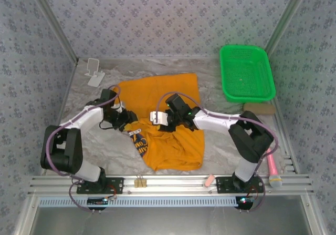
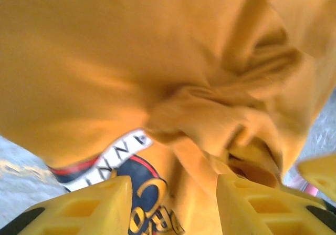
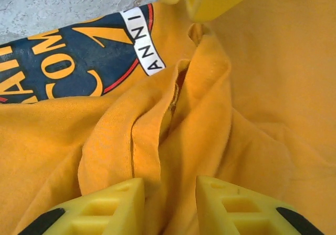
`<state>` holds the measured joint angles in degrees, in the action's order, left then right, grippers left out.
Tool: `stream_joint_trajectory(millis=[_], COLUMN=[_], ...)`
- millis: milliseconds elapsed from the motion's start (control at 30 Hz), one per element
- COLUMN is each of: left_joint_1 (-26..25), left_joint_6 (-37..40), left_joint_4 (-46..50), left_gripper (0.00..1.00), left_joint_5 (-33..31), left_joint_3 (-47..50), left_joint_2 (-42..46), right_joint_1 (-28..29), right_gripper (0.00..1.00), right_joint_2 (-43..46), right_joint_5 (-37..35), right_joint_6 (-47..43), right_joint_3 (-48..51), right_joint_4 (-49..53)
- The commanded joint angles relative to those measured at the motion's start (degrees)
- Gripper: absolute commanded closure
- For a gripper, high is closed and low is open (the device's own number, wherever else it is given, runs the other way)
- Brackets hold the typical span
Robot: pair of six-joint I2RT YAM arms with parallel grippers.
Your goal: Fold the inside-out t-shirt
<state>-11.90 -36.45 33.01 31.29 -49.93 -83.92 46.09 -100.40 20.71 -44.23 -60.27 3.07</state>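
The orange t-shirt lies crumpled in the middle of the table, with its dark-and-white lettered print showing at the left edge. My left gripper sits at that edge beside the print, and my right gripper is over the shirt's middle. In the left wrist view the left gripper is open, its yellow fingers apart over bunched cloth and the print. The right gripper is open too, with a raised fold of the t-shirt running between its fingers.
A green basket stands at the back right, with a brown block in front of it. A white stand is at the back left. A pink-handled tool lies at the right front, near the metal rail.
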Motion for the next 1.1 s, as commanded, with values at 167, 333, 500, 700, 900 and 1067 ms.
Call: stream_joint_trajectory(millis=[167, 333, 500, 700, 900, 1067], left_joint_1=[-5.03, -6.39, -9.51, -14.03, -16.97, -16.07], left_joint_6=[-4.21, -6.94, -6.09, -6.07, -9.0, -5.13], left_joint_4=[-0.36, -5.25, -4.29, -2.53, -5.57, -3.91], left_gripper=[0.55, 0.55, 0.55, 0.54, 0.7, 0.98], left_joint_5=[-1.5, 1.38, 2.18, 1.85, 1.36, -4.03], left_joint_3=[-0.73, -0.17, -3.32, -3.78, -1.34, -1.68], left_joint_2=[0.52, -2.59, -5.25, -6.71, -5.84, -7.23], right_joint_1=[-0.39, 0.85, 2.58, 5.55, 11.25, 16.32], right_gripper=[1.0, 1.0, 1.0, 1.0, 1.0, 1.0], right_joint_2=[-4.26, 1.52, 8.21, 13.5, 13.18, 9.98], right_joint_5=[7.99, 6.32, 5.47, 2.31, -3.86, -3.37], right_joint_6=[0.23, -0.78, -4.11, -4.1, -5.58, -3.91], right_joint_3=[-4.05, 0.24, 2.98, 6.2, 9.11, 8.34], right_joint_4=[4.26, -2.18, -2.34, -2.45, -5.43, -5.05])
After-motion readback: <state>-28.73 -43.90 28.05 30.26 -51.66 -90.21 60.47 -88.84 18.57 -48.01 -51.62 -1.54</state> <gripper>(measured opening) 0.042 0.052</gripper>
